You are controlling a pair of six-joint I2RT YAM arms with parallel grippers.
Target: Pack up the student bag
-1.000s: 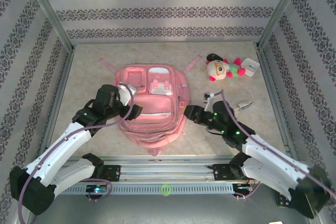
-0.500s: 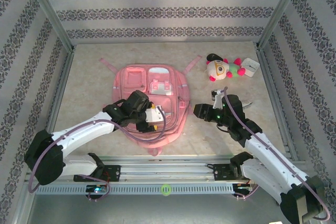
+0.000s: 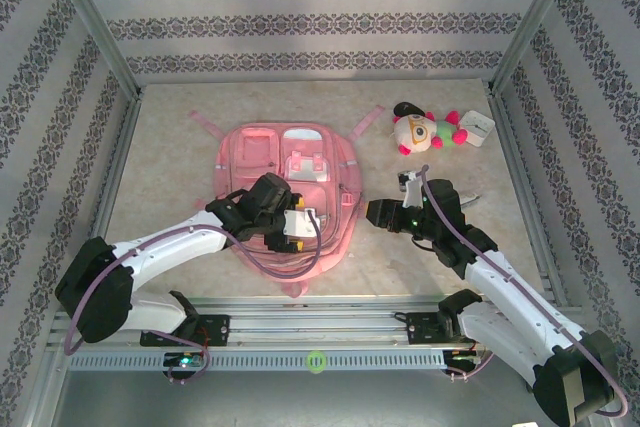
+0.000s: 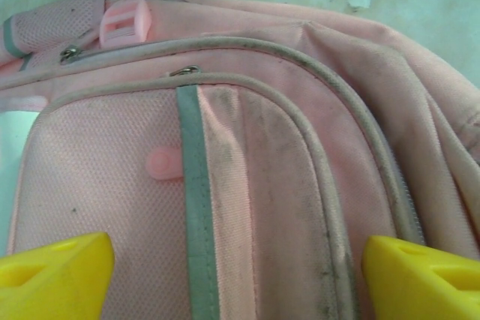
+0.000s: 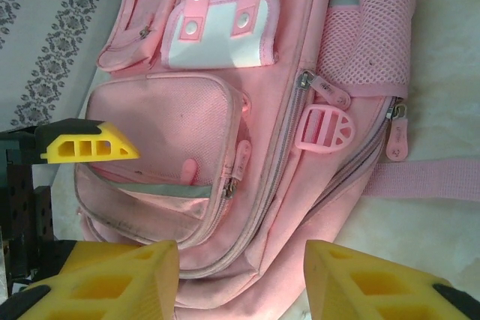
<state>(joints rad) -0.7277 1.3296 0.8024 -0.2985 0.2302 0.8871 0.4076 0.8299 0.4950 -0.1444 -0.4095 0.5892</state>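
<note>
The bag (image 3: pixel 290 162) looks soft, floppy — take a zipper pull (image 5: pixel 242 159). Left gripper (image 4: pixel 236 264) above it, right gripper (image 5: pixel 241 269) beside it — both gape, empty.

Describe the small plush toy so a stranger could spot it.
Find the big pink fabric backpack mid-table, then look toward the far right corner. There the small plush toy lies beside a small white square box; it alone has a cream face and bright pink limbs.

Bright, even light throws only soft shadows; the close wrist views look slightly soft.
</note>
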